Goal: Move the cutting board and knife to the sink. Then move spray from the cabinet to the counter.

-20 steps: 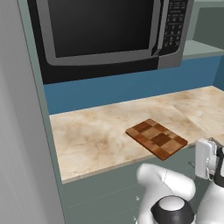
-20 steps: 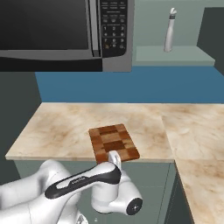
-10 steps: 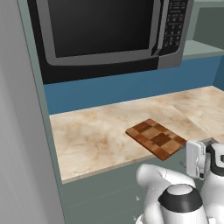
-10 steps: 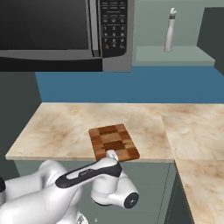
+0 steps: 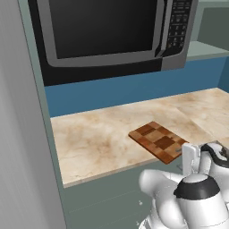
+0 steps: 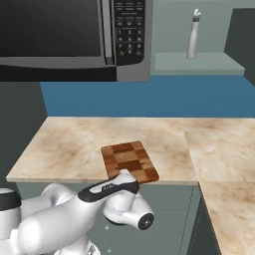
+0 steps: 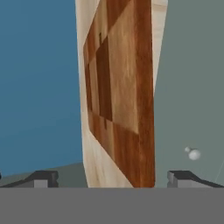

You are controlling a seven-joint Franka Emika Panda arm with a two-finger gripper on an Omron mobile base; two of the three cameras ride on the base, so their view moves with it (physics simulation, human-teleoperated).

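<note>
My gripper [image 7: 112,177] is spread wide and holds nothing; its two fingertips [image 7: 43,178] straddle the near end of the cutting board [image 7: 120,96] without touching it. The cutting board [image 6: 129,161] lies flat on the bench [image 6: 64,149], close to the front edge, one corner at the rim. Above the bench hangs a microwave [image 5: 107,33]. A pale bottle [image 6: 193,35] stands on a ledge to the right.
</note>
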